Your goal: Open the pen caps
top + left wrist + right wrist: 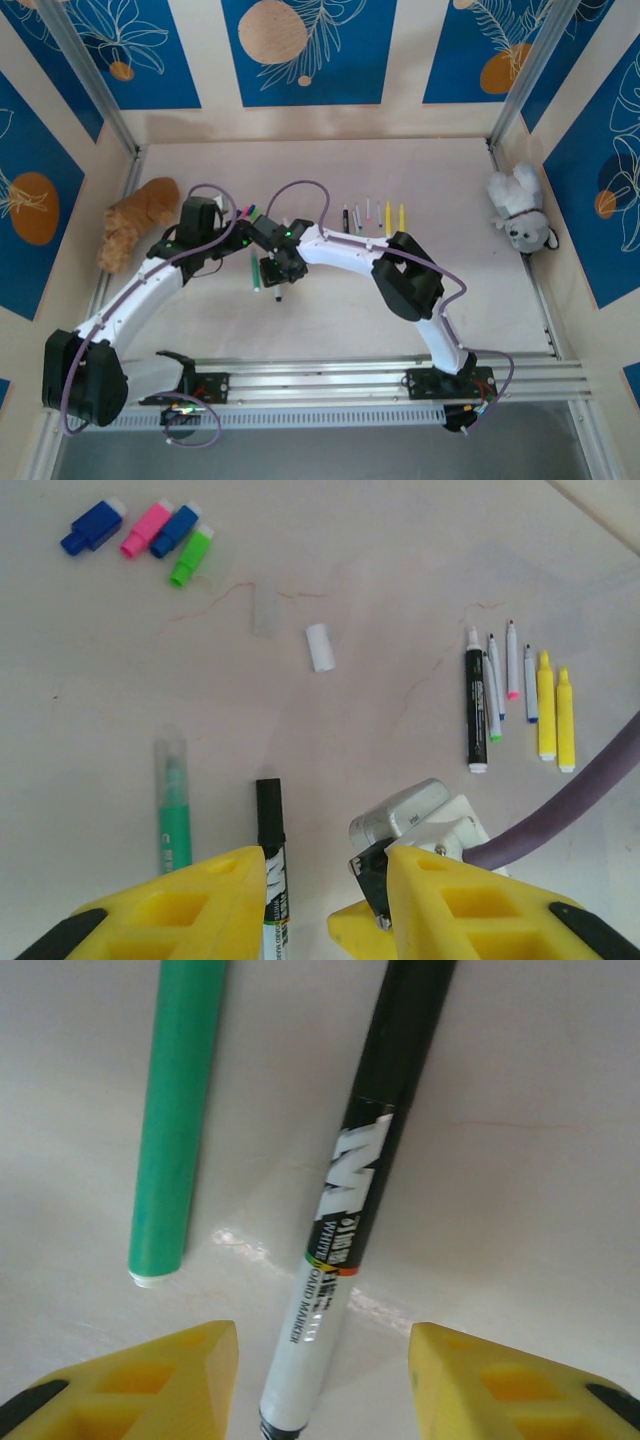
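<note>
A black-and-white whiteboard marker (335, 1250) lies on the table with its black cap (269, 802) on, pointing away. My right gripper (322, 1360) is open, one finger on each side of the marker's white end with gaps on both sides. My left gripper (325, 880) is open too; the marker lies just beside its left finger (180, 905). A green pen (175, 825) with a clear cap (171, 760) lies just left of the marker. Both grippers meet mid-table, the left gripper (265, 240) and the right gripper (285, 268).
Loose blue, pink and green caps (150, 532) lie far left, a white cap (320, 647) mid-table. A row of uncapped pens (515, 695) lies to the right. A brown plush (140, 222) sits at the left wall, a white plush (520, 208) at the right wall.
</note>
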`<state>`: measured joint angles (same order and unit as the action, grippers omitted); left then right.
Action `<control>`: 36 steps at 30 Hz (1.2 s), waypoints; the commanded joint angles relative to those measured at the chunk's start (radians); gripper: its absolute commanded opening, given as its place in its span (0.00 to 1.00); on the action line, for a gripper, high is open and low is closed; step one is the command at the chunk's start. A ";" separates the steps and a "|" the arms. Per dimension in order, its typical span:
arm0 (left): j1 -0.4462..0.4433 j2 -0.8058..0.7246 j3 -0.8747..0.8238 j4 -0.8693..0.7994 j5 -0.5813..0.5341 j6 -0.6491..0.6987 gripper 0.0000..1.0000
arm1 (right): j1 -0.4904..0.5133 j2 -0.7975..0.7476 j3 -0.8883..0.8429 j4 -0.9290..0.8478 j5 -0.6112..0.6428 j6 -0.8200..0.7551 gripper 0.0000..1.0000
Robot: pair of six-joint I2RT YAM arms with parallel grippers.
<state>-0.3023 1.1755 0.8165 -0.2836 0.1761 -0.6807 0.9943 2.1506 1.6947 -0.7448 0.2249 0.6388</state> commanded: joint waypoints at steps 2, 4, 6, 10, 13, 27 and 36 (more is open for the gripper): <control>0.054 -0.029 -0.033 0.048 0.066 -0.054 0.36 | 0.035 0.064 0.042 -0.048 -0.034 0.013 0.48; 0.069 -0.020 -0.044 0.051 0.072 -0.053 0.36 | 0.040 0.088 0.062 -0.064 -0.029 0.015 0.48; 0.072 -0.011 -0.052 0.052 0.063 -0.047 0.36 | 0.041 0.113 0.080 -0.082 -0.014 0.017 0.48; 0.077 0.000 -0.078 0.079 0.063 -0.058 0.36 | 0.040 0.132 0.077 -0.084 -0.013 0.021 0.43; 0.078 0.010 -0.089 0.093 0.062 -0.063 0.36 | 0.041 0.143 0.083 -0.095 -0.011 0.027 0.42; 0.078 0.007 -0.131 0.136 0.065 -0.079 0.37 | 0.006 0.270 0.164 -0.193 0.006 0.036 0.21; 0.078 0.025 -0.127 0.135 0.063 -0.072 0.37 | -0.005 0.146 0.034 -0.128 0.008 0.009 0.00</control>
<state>-0.2264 1.1828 0.6876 -0.1715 0.2142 -0.7513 0.9985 2.2784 1.8294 -0.8764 0.2253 0.6624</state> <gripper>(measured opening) 0.365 0.075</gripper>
